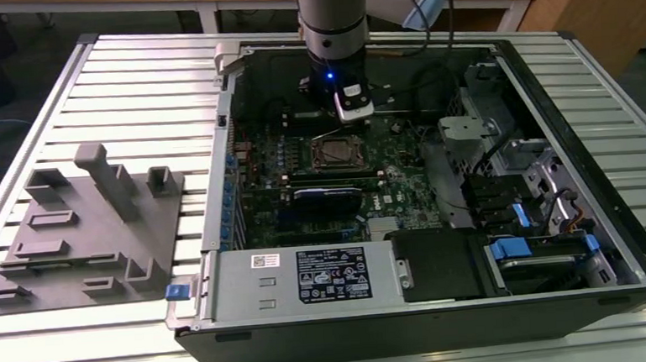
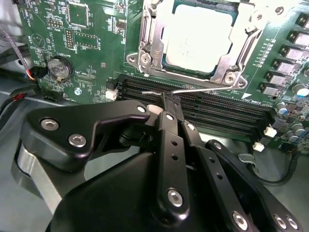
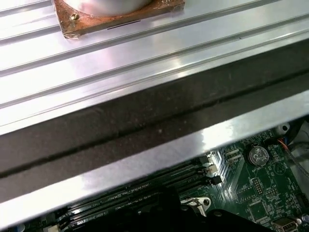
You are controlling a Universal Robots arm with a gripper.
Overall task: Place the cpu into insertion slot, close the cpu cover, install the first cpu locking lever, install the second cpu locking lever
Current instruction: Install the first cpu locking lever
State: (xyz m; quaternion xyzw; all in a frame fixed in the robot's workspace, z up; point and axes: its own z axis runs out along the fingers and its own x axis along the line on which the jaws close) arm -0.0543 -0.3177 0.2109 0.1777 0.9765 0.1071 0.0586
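Silvery-grey cpu [image 2: 195,38]: seated flat in insertion slot [image 1: 333,153], with cpu cover [image 2: 153,38] lying closed around it, seen close in second wrist view. Gripper [image 2: 170,99]: fingers drawn together, empty, at thin wire locking lever [image 2: 212,87], its long axis parallel to adjacent memory slots [image 2: 217,108]. Exterior view: slot mid-motherboard [image 1: 263,206], arm [image 1: 330,21] above. First wrist view: ribbed aluminium table [image 3: 120,58].

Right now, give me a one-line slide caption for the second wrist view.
Closed, empty claw at a thin wire locking lever beside the cpu, seated under the cpu cover.
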